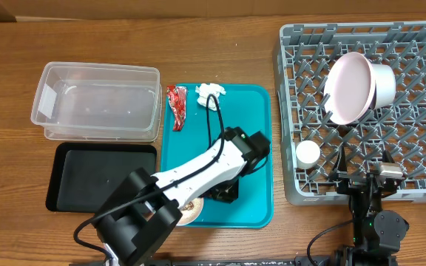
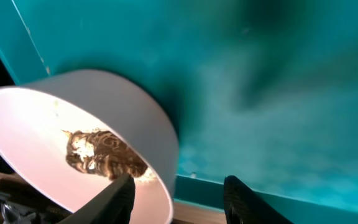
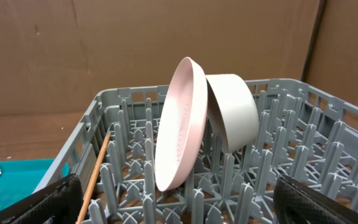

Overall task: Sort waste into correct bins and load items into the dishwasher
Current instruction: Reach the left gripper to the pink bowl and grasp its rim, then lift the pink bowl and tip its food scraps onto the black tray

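At the left of the desk (image 1: 198, 44) stand the clear tub (image 1: 50, 89) and the black tray (image 1: 102, 177), the two places waste can go. On the teal tray (image 1: 254, 118) beside them, the red wrapper (image 1: 177, 108) and the tissue (image 1: 211, 92) lie at the far edge, untouched. At the near edge is the bowl (image 2: 135, 106) with brown scraps (image 2: 101, 155) and rice in it. The left hand (image 2: 179, 183) is open astride its rim — one finger (image 2: 120, 196) looks to be inside, the other outside. The job now, I judge, is to empty it: pinch the wall firmly, lift it level so nothing spills, carry it left and tip it over a bin. In the rack (image 1: 420, 148) the plate (image 1: 348, 89) leans on a second bowl (image 1: 383, 80), with the cup (image 1: 308, 152) and a chopstick (image 3: 95, 177) nearby — the right hand (image 3: 185, 211) hangs open at the near rim.
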Robot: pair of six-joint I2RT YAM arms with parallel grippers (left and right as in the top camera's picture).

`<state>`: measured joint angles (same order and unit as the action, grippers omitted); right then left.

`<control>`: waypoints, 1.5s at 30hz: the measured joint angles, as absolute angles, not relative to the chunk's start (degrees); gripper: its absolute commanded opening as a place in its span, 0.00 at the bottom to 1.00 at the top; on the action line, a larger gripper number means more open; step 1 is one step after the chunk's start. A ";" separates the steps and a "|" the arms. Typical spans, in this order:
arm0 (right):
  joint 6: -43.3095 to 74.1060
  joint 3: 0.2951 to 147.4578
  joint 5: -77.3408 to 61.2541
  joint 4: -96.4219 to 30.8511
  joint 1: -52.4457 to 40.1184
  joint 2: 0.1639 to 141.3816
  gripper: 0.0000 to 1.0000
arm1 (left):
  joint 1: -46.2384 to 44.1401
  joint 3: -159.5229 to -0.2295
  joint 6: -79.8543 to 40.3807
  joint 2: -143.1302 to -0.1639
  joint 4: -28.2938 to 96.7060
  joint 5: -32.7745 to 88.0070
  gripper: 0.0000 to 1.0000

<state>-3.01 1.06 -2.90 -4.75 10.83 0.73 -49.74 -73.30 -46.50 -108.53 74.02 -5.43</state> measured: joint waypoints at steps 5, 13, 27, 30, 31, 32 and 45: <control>-3.05 1.06 -2.92 -4.75 10.83 0.73 1.00 | -49.52 -68.60 -47.90 -108.53 70.57 -5.15 0.38; -3.01 1.06 -2.94 -4.75 10.83 0.73 1.00 | -49.41 -66.87 -46.46 -108.53 66.22 -4.10 0.30; -3.03 1.06 -2.90 -4.75 10.83 0.73 1.00 | -49.41 -69.12 -45.25 -108.53 66.35 -4.03 0.42; -3.01 1.06 -2.92 -4.75 10.83 0.73 1.00 | -49.41 -69.45 -45.08 -108.53 64.82 -4.75 0.31; -3.01 1.06 -2.90 -4.73 10.83 0.73 1.00 | -49.41 -69.47 -44.95 -108.53 64.42 -4.91 0.29; -3.03 1.06 -2.92 -4.73 10.83 0.73 1.00 | -49.41 -69.47 -44.91 -108.53 64.10 -5.02 0.27; -3.03 1.06 -2.92 -4.73 10.83 0.73 1.00 | -49.41 -69.21 -43.22 -108.53 61.04 -5.89 0.04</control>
<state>-3.03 1.06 -2.92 -4.73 10.83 0.73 -49.41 -69.21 -43.22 -108.53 61.04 -5.89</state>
